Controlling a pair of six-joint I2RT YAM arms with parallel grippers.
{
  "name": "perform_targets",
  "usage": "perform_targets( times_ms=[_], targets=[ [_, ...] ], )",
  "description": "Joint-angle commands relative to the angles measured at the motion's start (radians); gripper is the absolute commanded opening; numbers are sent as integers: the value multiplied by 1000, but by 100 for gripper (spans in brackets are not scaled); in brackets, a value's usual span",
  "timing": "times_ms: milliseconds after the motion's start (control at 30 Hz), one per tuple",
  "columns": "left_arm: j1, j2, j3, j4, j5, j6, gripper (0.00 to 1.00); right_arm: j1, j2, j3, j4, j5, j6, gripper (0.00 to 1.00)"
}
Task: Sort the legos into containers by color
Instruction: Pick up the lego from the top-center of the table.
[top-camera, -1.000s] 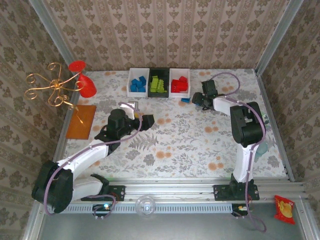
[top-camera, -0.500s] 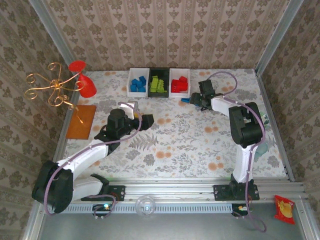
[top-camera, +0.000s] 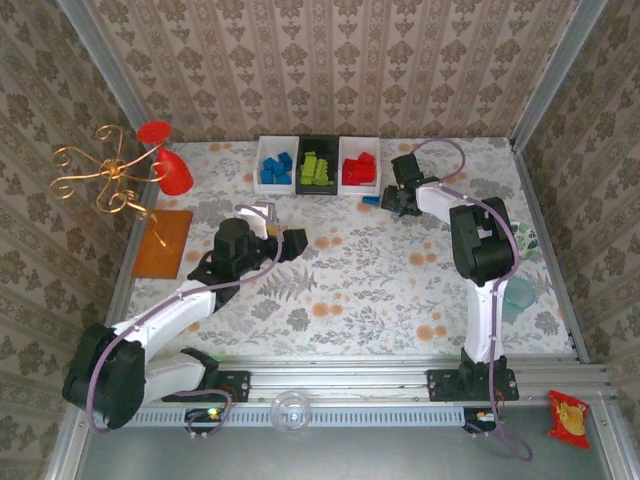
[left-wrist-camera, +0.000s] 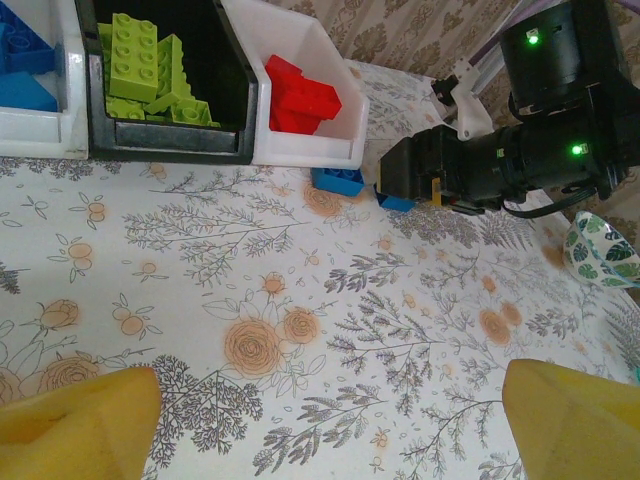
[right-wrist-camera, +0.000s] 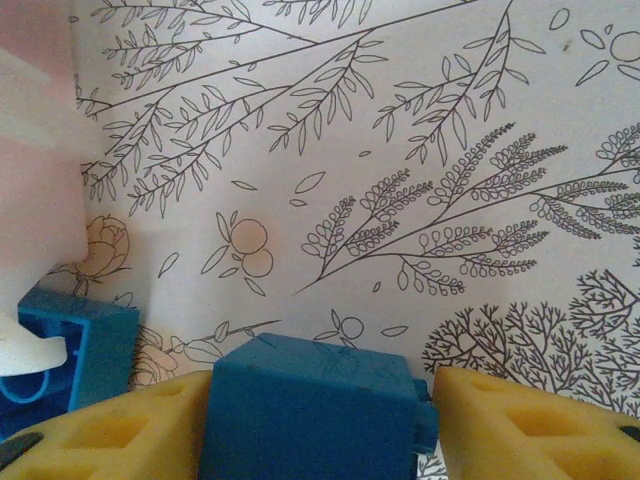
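We find bricks (top-camera: 277, 168) sorted: blue in the left white plastic bin (left-wrist-camera: 35, 145), lime in the black bin (left-wrist-camera: 165, 147), red in the right white bin (left-wrist-camera: 300, 152). Two lie unsorted on the desk (left-wrist-camera: 300, 390) beside it: the right end effector (right-wrist-camera: 320, 425) is closing around one blue plastic brick (right-wrist-camera: 305, 400); a second blue brick (left-wrist-camera: 337, 181) lies loose. The left end effector (left-wrist-camera: 325, 425) gapes, empty.

No legible text or labels anywhere

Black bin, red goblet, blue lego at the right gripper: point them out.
black bin (left-wrist-camera: 165, 143), left wrist view, front wall.
red goblet (top-camera: 176, 175), top external view, bowl.
blue lego (right-wrist-camera: 305, 405), right wrist view, near face.
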Motion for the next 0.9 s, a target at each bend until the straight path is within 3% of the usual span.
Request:
perform_targets(
  times_ms=[0, 267, 400, 600, 867],
  targets=[
    [10, -27, -14, -3, 7, 1, 90, -5, 25, 34, -66, 28, -7, 57],
    [18, -48, -26, -10, 7, 0, 90, -25, 41, 64, -79, -1, -37, 48],
    [26, -69, -35, -30, -2, 5, 90, -8, -73, -39, 44, -22, -65, 43],
    [98, -121, -59, -84, -69, 18, 90, 103, -227, -149, 245, -170, -49, 44],
    [202, -202, -81, -144, -89, -24, 90, 264, -91, 25, 419, -264, 17, 42]
  ],
)
